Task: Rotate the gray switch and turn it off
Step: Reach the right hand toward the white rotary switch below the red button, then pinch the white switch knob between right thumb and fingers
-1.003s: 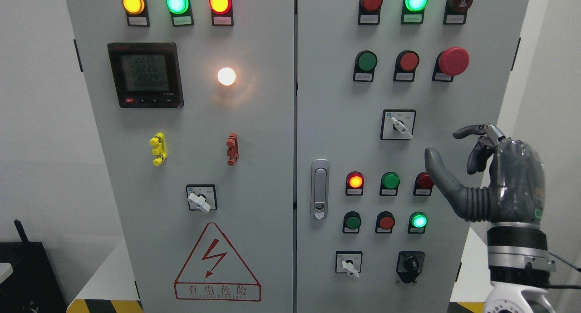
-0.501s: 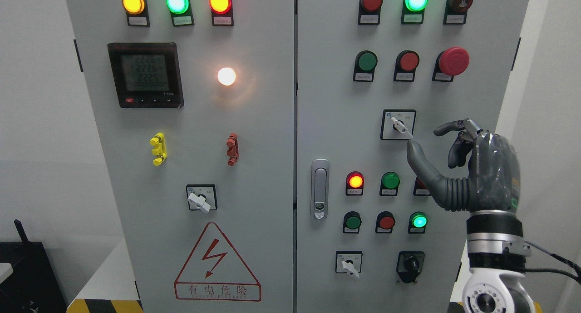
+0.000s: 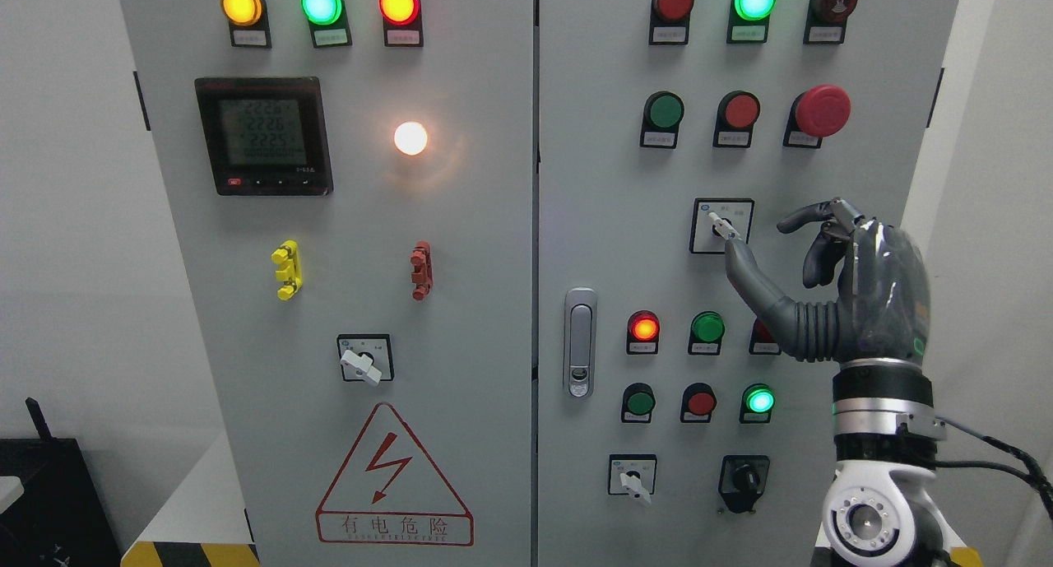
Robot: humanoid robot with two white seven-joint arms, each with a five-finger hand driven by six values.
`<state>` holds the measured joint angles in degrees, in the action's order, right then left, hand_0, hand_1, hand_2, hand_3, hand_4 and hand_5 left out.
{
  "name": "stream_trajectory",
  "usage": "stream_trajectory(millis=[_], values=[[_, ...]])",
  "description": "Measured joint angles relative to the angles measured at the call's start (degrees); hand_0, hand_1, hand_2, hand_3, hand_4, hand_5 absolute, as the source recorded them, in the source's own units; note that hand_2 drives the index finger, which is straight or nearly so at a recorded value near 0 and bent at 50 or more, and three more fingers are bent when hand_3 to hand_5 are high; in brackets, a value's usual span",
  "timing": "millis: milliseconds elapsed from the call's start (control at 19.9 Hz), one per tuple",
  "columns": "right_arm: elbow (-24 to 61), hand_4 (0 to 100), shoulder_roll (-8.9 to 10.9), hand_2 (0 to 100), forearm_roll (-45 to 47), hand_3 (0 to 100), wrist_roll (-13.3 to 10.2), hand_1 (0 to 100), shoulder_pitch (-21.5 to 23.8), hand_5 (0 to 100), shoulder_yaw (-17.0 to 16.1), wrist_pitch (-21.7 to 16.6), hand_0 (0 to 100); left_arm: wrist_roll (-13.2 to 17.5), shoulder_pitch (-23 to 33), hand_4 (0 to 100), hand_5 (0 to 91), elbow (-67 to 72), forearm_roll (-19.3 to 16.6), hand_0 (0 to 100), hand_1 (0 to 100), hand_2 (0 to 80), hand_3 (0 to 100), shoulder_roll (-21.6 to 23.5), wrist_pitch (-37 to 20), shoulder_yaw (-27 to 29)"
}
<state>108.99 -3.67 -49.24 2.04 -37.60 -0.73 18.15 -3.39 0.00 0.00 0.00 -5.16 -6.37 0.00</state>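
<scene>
The gray rotary switch (image 3: pixel 721 225) sits in a black-framed square plate on the right cabinet door, its pale lever pointing down-right. My right hand (image 3: pixel 761 238) rises from the lower right, just right of the switch. The thumb (image 3: pixel 744 268) stretches up-left and its tip meets the lower end of the lever. The other fingers (image 3: pixel 810 217) are loosely curled to the right of the plate and hold nothing. The left hand does not show.
Two similar gray switches sit on the left door (image 3: pixel 363 361) and at the lower right (image 3: pixel 633 478), beside a black knob (image 3: pixel 744 476). Lit lamps and push buttons surround the hand, with a red mushroom button (image 3: pixel 821 110) above and a door handle (image 3: pixel 580 342) to the left.
My right hand has moved a little left, closer to the gray switch. The thumb tip now reaches the lever. The lever has not turned.
</scene>
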Motion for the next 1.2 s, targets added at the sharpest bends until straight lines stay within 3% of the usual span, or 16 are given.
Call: stream_trajectory(millis=[702,1203], values=[[-1.65,100,-0.51,57,0.09,99,-0.01,45,-0.93,100,0.53,0.36,2,0.0,0.0,0,0.0,0.0,0.0,12,39,0.0,0,0.0,0.0,0.0],[-2.45,100,-0.68,58,0.01,99,-0.01,45,-1.38,100,0.65,0.83,7,0.0,0.0,0,0.0,0.0,0.0,12,39,0.0,0,0.0,0.0,0.0]])
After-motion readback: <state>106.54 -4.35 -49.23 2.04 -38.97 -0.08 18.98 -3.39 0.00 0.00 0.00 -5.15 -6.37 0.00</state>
